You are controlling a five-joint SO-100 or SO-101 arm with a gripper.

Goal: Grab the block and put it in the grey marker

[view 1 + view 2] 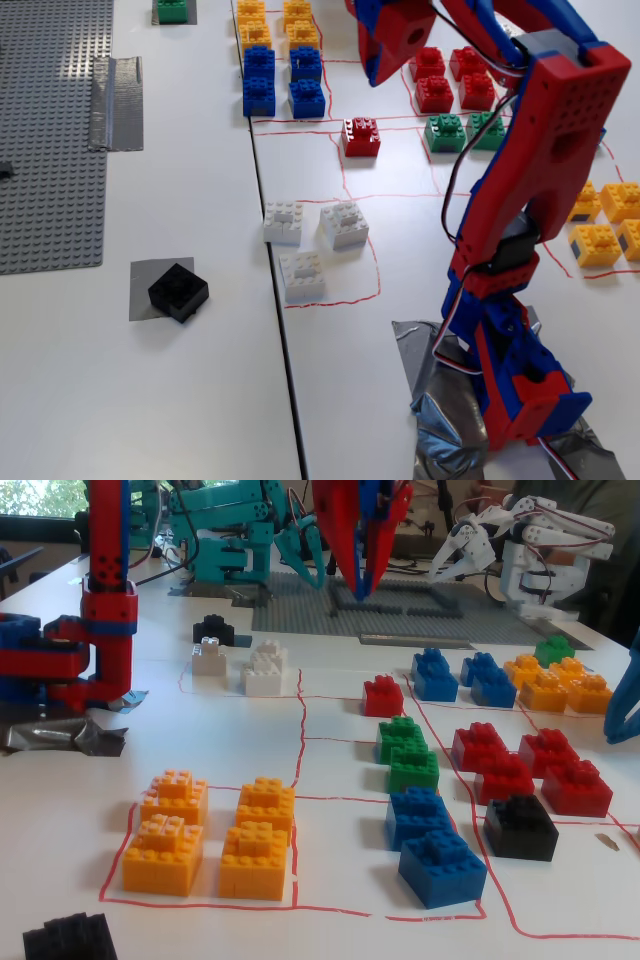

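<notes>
Fixed views are showing the block (179, 290) sitting on the grey marker (143, 283), rotated diagonally against the patch and overhanging its lower right edge. The end effector (362, 575) is hanging raised, well apart from the block and nearer the coloured rows; its fingertips are reading as narrowly parted and carrying nothing, though the tips are running out of one view. From the end effector, the block is lying away over the seam in the surface (190, 400), toward the large grey baseplate (50, 150). Being square, the block is offering no long axis. Three white bricks (310, 240) and a red brick (360, 137) are standing between the two, and a shiny tape strip (118, 103) is lying beyond the marker. Placement is appearing essentially complete; any correction would be squaring the block on the patch.
</notes>
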